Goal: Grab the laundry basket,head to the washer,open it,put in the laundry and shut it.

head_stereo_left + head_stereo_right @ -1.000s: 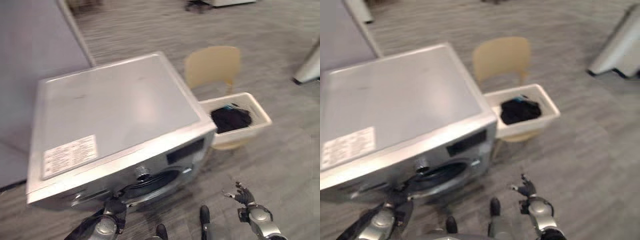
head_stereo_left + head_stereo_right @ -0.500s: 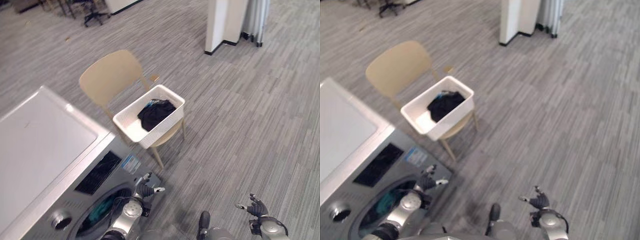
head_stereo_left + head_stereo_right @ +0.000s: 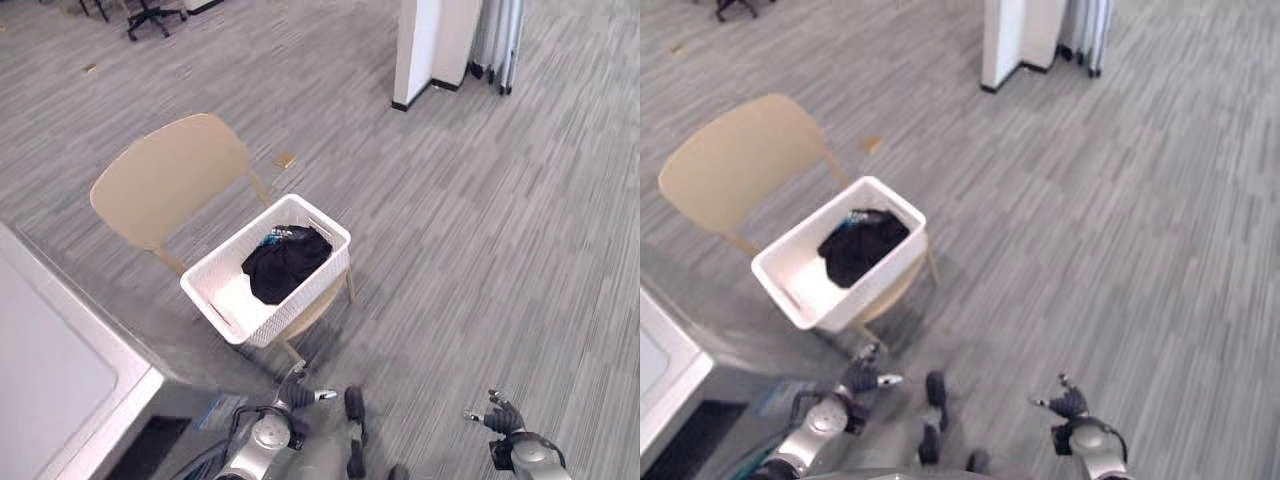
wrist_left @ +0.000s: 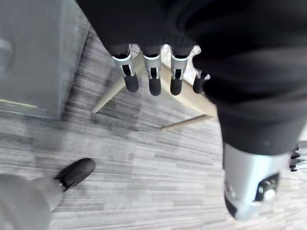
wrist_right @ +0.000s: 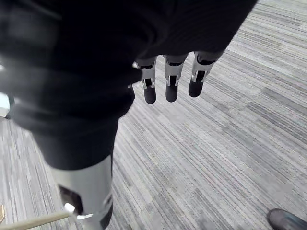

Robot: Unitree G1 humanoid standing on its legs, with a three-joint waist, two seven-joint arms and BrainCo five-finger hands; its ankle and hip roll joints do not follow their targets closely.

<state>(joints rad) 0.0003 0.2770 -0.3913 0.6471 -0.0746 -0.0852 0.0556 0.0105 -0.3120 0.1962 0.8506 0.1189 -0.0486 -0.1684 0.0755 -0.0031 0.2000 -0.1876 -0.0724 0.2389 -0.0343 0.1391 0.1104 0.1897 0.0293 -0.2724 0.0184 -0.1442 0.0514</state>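
laundry basket (image 3: 268,283) with dark laundry (image 3: 286,263) sits on the tan chair (image 3: 180,190) beside the washer (image 3: 60,400). both hands open, empty: left robot hand (image 3: 292,392), right robot hand (image 3: 498,416). reach both rims evenly before lifting.

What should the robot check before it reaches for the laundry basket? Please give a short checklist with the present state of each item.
1. Laundry basket sits on the chair, upright: ok.
2. Dark laundry is inside the basket, nothing hangs over the rim: ok.
3. Left hand is free, fingers relaxed, holds nothing: ok.
4. Right hand is free, fingers relaxed, holds nothing: ok.
5. Hands have contact with the basket: not ok, both are low and apart from it.
6. Washer door is open for loading: cannot tell, its front is out of sight.
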